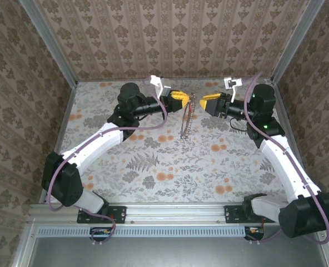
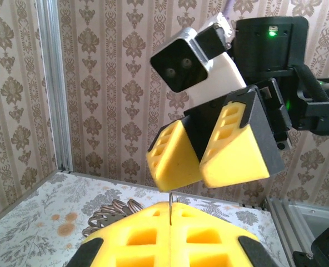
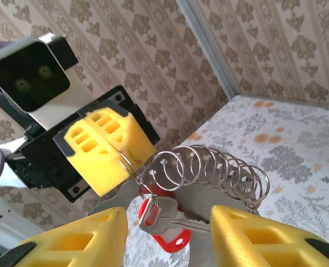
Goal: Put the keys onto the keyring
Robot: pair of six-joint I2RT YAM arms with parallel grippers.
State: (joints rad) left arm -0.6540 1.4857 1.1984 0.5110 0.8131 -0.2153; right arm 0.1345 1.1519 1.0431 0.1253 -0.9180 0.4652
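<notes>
Dangling keyring (image 3: 234, 172), red-tagged key (image 3: 153, 216), floral table (image 3: 298, 139), papered walls (image 3: 153, 44)

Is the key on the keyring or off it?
On: the key hangs from a small loop at the end of the keyring.

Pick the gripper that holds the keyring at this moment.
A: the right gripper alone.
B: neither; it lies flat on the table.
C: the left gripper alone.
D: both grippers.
C: in the right wrist view the left gripper has its yellow fingers shut on the end loop of the keyring, while the right gripper has its fingers standing apart below it.
</notes>
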